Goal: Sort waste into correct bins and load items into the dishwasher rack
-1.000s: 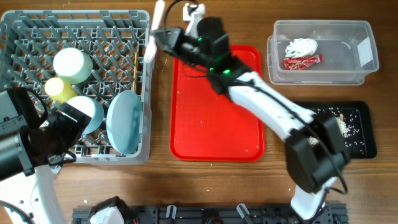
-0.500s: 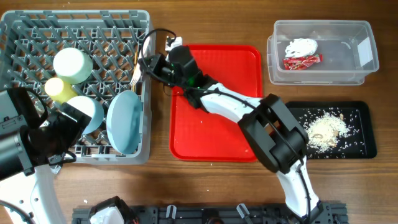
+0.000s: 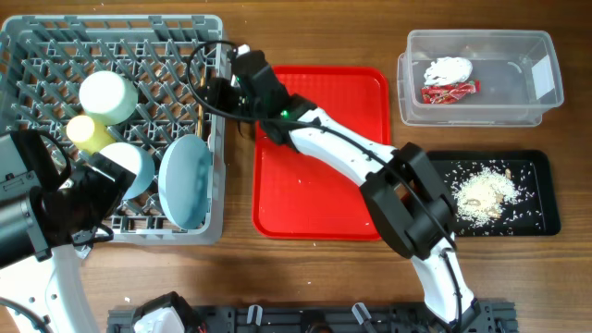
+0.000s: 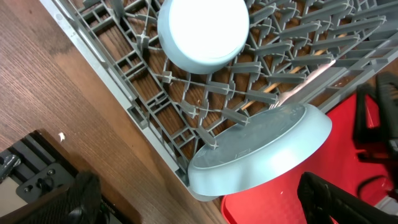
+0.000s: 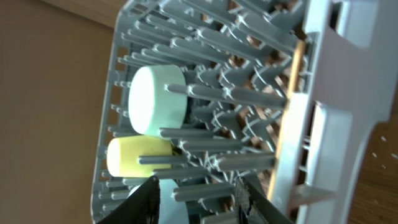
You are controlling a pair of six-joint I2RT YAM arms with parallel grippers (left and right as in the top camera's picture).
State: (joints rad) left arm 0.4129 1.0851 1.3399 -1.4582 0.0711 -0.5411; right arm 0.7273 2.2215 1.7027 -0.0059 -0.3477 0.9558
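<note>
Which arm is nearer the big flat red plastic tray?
Right. The right arm stretches over the red tray; the left arm sits across the grey plastic rack from it.

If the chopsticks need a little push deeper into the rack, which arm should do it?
Probably the right arm. The right gripper is at the right wall of the rack, beside the chopsticks, jaws apart and empty. The left gripper is at the rack's near corner, with the plate between.

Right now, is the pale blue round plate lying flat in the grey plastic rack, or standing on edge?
On edge, tilted: overhead the plate looks a narrow oval, leaning among the rack's pegs.
</note>
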